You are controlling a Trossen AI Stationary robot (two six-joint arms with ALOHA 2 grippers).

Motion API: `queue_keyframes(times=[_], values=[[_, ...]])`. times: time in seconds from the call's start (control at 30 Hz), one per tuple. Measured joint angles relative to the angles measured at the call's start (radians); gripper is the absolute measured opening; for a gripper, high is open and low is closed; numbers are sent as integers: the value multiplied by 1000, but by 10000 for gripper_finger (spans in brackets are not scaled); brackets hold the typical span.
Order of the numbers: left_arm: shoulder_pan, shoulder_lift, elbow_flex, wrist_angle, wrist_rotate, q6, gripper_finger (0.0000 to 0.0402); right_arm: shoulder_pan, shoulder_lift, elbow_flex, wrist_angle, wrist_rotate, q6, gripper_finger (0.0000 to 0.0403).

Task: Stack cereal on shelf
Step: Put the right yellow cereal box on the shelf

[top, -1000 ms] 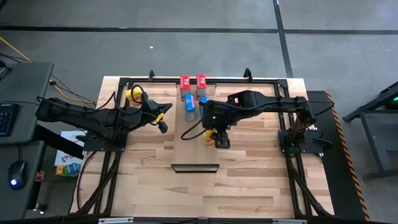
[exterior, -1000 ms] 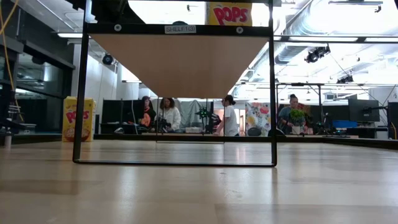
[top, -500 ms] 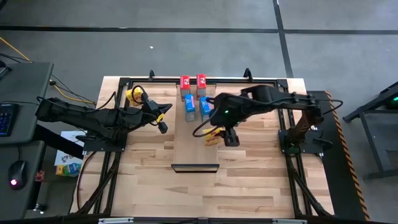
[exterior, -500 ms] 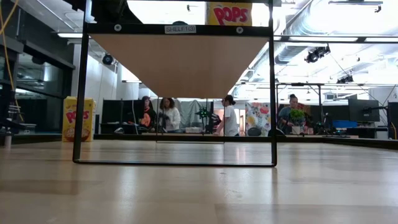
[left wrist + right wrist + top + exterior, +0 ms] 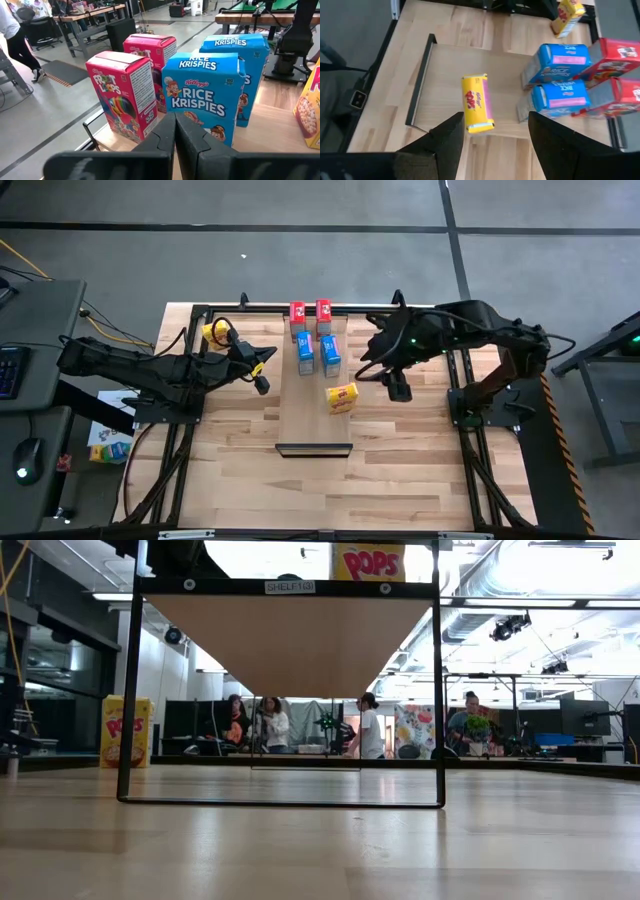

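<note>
1. Cereal boxes stand on the shelf (image 5: 300, 415): two red (image 5: 297, 312), two blue (image 5: 305, 346), and one yellow box (image 5: 342, 396) standing nearer its dark lip.
2. Right hand (image 5: 398, 388) hovers empty, fingers wide, beside the yellow box.
3. Left hand (image 5: 262, 383) waits over the worktop (image 5: 400, 470), fingers together.

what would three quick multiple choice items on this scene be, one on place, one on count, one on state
1. Where is the yellow box standing?
A. on the shelf
B. on the floor
C. on a red box

2. How many blue boxes stand on the shelf?
A. one
B. two
C. four

3. How are the right gripper's fingers?
A. shut on a box
B. open, holding nothing
C. shut, holding nothing

Key: 1 A, it stands on the pale board; 2 B, one blue box beside another; 3 B, fingers are spread with the box beyond them.
</note>
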Motion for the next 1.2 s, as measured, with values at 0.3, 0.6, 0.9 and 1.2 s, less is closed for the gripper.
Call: queue_keyframes(times=[0.3, 0.6, 0.9, 1.2], values=[[0, 0, 0, -6, 0, 0, 0, -2, -9, -2, -35, 12, -9, 213], [0, 0, 0, -7, 0, 0, 0, -4, -9, -2, -86, 71, -8, 213], [0, 0, 0, -32, 0, -17, 0, -9, -9, -3, -143, 99, 37, 213], [0, 0, 0, -37, 0, -17, 0, -9, -9, -3, -153, 99, 38, 213]])
